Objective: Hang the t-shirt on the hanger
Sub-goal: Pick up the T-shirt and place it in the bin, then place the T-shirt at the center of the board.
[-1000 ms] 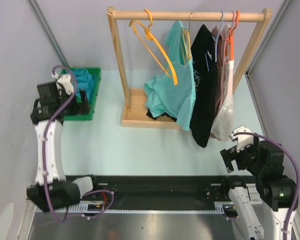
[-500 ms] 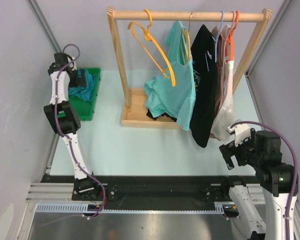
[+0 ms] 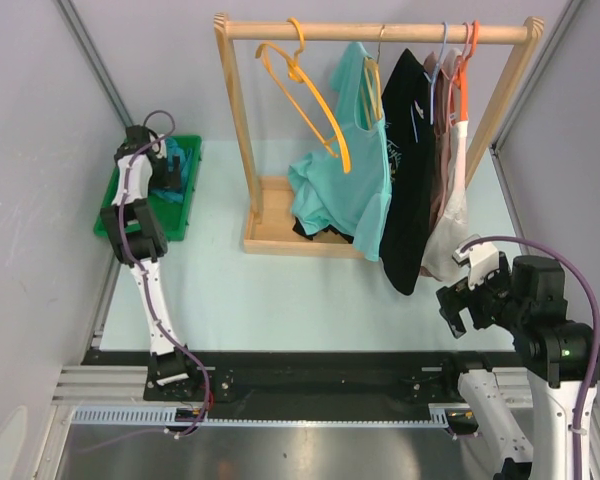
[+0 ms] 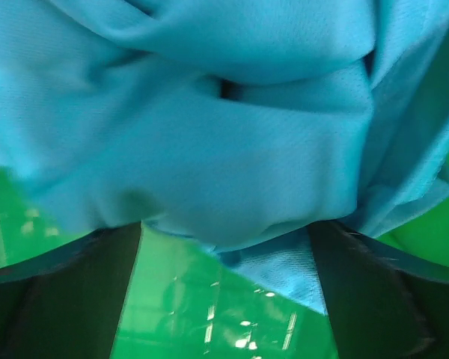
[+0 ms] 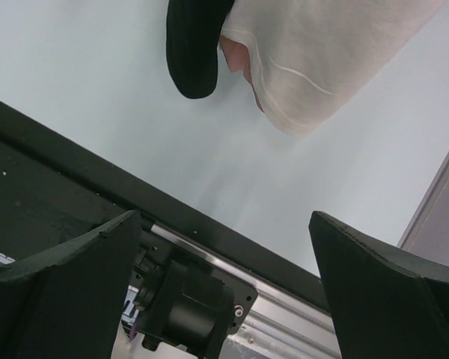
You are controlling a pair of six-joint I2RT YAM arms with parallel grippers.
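The teal-blue t-shirt (image 3: 183,160) lies crumpled in a green bin (image 3: 152,222) at the far left. In the left wrist view the t-shirt (image 4: 209,127) fills the upper frame over the bin floor (image 4: 209,314). My left gripper (image 3: 163,165) is down in the bin, open; its two dark fingers (image 4: 60,292) stand wide apart, with the cloth's lower edge at their tips (image 4: 224,247). The yellow-orange hanger (image 3: 310,100) hangs empty at the left end of the wooden rack's rail. My right gripper (image 3: 467,293) is open and empty (image 5: 224,284) above the table's near right edge.
The wooden rack (image 3: 235,120) holds a mint-green shirt (image 3: 345,190), a black shirt (image 3: 408,180) and pale garments (image 3: 450,220) on other hangers. The black shirt's hem (image 5: 194,45) and a white garment (image 5: 314,52) hang just ahead of my right gripper. Grey walls stand on both sides.
My left arm has stretched out and lowered its gripper into the green bin onto the t-shirt. My right gripper has risen slightly and shifted a little left.
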